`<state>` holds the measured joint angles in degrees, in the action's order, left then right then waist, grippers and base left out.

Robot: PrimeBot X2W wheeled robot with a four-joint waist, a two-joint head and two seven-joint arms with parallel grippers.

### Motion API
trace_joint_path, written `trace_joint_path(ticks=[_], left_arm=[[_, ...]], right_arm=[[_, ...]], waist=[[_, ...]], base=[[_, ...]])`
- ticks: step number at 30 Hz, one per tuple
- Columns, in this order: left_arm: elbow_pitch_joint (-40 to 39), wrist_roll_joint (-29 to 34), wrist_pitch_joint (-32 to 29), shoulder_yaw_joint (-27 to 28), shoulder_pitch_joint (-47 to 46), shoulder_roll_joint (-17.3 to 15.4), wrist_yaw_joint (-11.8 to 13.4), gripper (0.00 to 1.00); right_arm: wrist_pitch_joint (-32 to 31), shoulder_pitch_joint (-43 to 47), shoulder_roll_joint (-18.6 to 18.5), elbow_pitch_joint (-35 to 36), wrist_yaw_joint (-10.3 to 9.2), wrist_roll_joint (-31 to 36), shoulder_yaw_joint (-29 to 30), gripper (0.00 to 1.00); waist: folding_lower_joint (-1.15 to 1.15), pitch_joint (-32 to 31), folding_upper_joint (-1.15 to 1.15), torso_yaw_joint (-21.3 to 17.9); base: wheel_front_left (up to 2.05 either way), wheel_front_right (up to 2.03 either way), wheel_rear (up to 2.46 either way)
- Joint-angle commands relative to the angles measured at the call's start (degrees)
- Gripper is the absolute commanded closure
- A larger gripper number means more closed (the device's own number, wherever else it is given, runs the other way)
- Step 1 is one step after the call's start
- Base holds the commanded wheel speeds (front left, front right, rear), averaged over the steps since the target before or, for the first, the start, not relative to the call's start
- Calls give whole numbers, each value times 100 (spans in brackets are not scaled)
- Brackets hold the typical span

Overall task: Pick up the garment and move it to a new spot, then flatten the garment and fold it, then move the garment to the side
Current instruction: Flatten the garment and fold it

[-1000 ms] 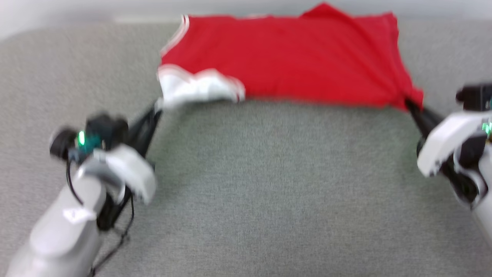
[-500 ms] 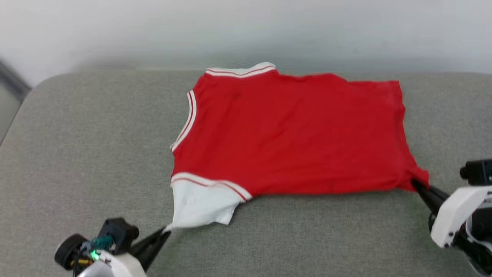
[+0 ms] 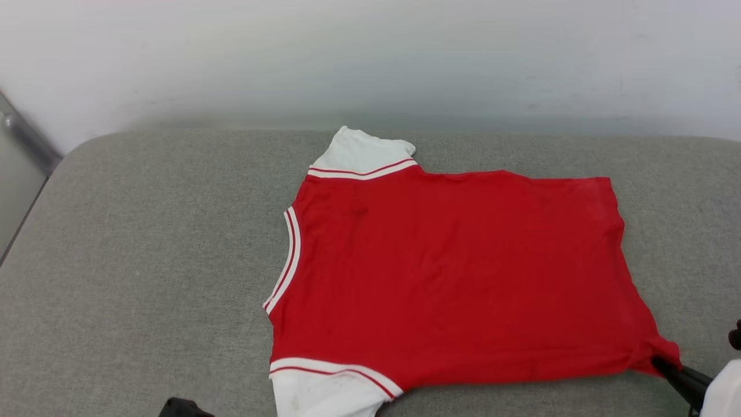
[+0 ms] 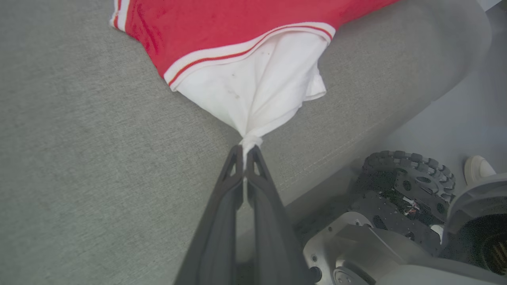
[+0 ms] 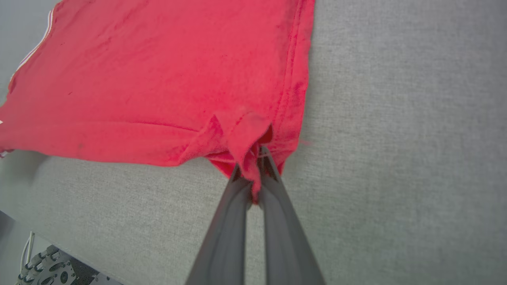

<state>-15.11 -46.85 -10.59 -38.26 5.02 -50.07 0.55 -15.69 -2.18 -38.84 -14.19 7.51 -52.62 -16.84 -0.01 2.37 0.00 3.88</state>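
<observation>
While working over the grey cushion (image 3: pixel 145 260), holding the garment (image 3: pixel 451 278) spread flat at its middle, red side up; pinching the white sleeve (image 4: pixel 257 87) by the cushion's front edge in the closed left gripper (image 4: pixel 245 149), clamping the hem corner (image 5: pixel 237 130) in the closed right gripper (image 5: pixel 253 162).

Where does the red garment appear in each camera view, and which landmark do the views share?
Head view: garment spread centre to right on the grey fabric surface.
Left wrist view: top centre, white sleeve pinched by the left gripper.
Right wrist view: upper left, red corner pinched by the right gripper.
Shared landmark: the grey fabric surface.
</observation>
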Motion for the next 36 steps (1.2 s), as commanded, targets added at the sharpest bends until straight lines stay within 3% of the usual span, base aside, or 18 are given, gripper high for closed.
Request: trace_joint_path(ticks=[1, 5, 14, 24, 36], left_arm=[[-114, -134, -76, -30, 181, -56, 24, 100], [-259, -328, -204, -146, 446, -79, 70, 100], [-184, -232, -26, -150, 369, 32, 23, 100], [-66, -127, 353, 246, -174, 98, -43, 100], [399, 178, 597, 653, -1500, 430, -112, 100]], right_arm=[[-123, 266, -94, 153, -4, -22, 112, 100], [-477, 725, -136, 479, -4, -89, 377, 100], [-946, 1242, 191, 1045, -3, 44, 837, 100], [-1268, 962, 537, 1429, -3, -171, 1330, 100], [-1617, 119, 810, 1554, -3, 241, 1596, 100]], waist=[[1, -23, 0, -22], [1, -35, 0, -66], [1, 100, 0, -155], [1, 353, 0, -201], [1, 1021, 0, -259]], base=[[0, 0, 0], [0, 0, 0], [0, 0, 0], [0, 0, 0], [0, 0, 0]])
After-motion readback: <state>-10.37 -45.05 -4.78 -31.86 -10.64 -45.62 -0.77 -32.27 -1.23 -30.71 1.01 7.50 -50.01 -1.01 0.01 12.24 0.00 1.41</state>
